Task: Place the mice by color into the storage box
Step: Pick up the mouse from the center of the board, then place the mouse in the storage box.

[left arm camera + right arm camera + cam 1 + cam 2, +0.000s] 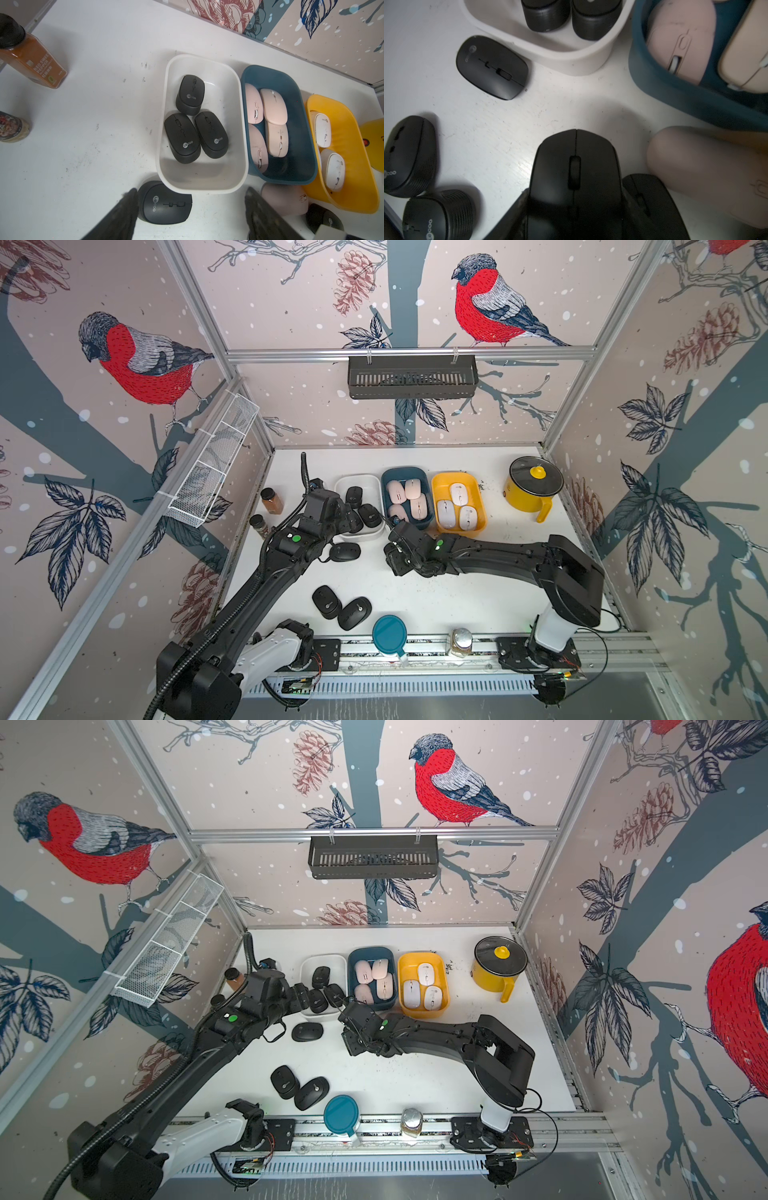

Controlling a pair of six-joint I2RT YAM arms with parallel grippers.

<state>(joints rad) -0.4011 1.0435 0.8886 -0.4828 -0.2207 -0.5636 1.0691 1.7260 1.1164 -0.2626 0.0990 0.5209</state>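
The left gripper [190, 194] hangs over the near rim of the white box [361, 480], fingers apart and empty; three black mice [182, 138] lie inside, a loose black mouse [345, 551] sits on the table [436, 597] just before it, and a black pair [327, 601] lies nearer the front. Beside it the blue box [405, 470] holds pink mice [409, 497], and before it the right gripper [573, 204] is clamped on a black mouse [575, 162] with a stray pink mouse [706, 176] alongside; the yellow box [457, 477] holds three white mice [458, 493]
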